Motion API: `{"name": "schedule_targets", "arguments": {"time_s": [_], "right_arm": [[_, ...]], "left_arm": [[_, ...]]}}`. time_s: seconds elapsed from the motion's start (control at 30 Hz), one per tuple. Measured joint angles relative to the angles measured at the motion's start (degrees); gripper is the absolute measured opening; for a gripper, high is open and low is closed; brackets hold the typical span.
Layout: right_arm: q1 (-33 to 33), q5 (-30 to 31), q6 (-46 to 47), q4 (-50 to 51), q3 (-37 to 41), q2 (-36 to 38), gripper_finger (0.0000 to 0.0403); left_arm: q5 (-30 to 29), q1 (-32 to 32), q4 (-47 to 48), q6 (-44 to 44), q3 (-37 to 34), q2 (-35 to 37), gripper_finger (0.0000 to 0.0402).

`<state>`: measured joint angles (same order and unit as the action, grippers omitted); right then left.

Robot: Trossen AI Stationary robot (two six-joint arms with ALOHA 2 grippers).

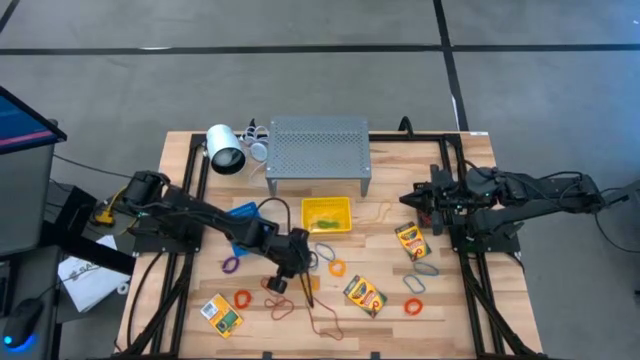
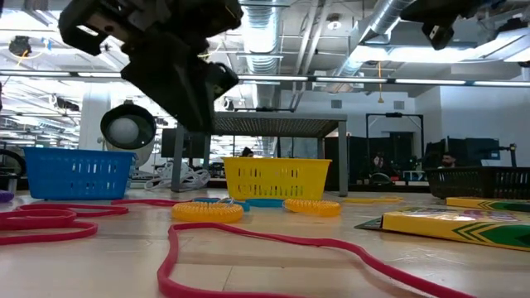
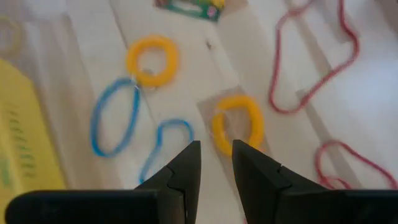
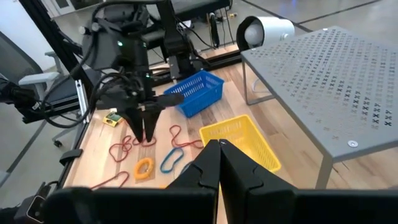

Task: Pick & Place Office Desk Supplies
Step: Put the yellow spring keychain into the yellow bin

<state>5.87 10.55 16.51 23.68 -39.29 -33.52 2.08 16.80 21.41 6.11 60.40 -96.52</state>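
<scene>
Here, left gripper (image 3: 216, 163) above the table (image 1: 180, 290), fingers slightly parted, holding nothing, yellow rubber-band loop (image 3: 237, 124) just past its tips, 2 blue loops (image 3: 115, 118) beside, right gripper (image 4: 219, 163) closed, empty.

We record one overhead view, one level tabletop view, and two wrist views, all sharing the yellow bin (image 1: 327, 214).
</scene>
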Motion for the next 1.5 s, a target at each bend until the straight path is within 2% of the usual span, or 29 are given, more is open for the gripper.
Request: {"name": "schedule_targets", "arguments": {"time_s": [0.13,0.43,0.63,0.8,1.0,1.17,1.3,1.5], "right_arm": [[0.0,0.0,0.0,0.1,0.0,-0.3,0.0],[0.0,0.0,0.0,0.1,-0.1,-2.4,0.0],[0.0,0.0,0.0,0.9,-0.1,-3.2,0.0],[0.0,0.0,-0.5,1.0,-0.1,-3.3,0.0],[0.0,0.0,-0.5,1.1,0.0,-3.3,0.0],[0.0,0.0,-0.4,1.4,0.0,-3.3,0.0],[0.0,0.0,-0.5,1.4,0.0,-3.3,0.0],[0.0,0.0,-0.4,1.4,0.0,-3.3,0.0]], "left_arm": [[2.5,-0.2,0.8,-2.0,-0.1,-0.5,0.0089],[1.8,-0.6,-7.8,8.4,0.0,-0.2,0.0085],[1.6,-0.6,-8.2,8.6,0.0,-0.6,0.0087],[1.3,-0.6,-7.6,8.6,0.0,-1.1,0.0114],[1.6,-0.3,-8.3,9.1,0.0,-2.9,0.0178],[1.2,1.0,-8.3,14.2,0.5,-5.4,0.0224],[0.1,1.7,-6.2,18.2,2.8,-8.2,0.0232],[-0.6,1.6,-3.8,23.7,6.1,-10.4,0.0213]]}}
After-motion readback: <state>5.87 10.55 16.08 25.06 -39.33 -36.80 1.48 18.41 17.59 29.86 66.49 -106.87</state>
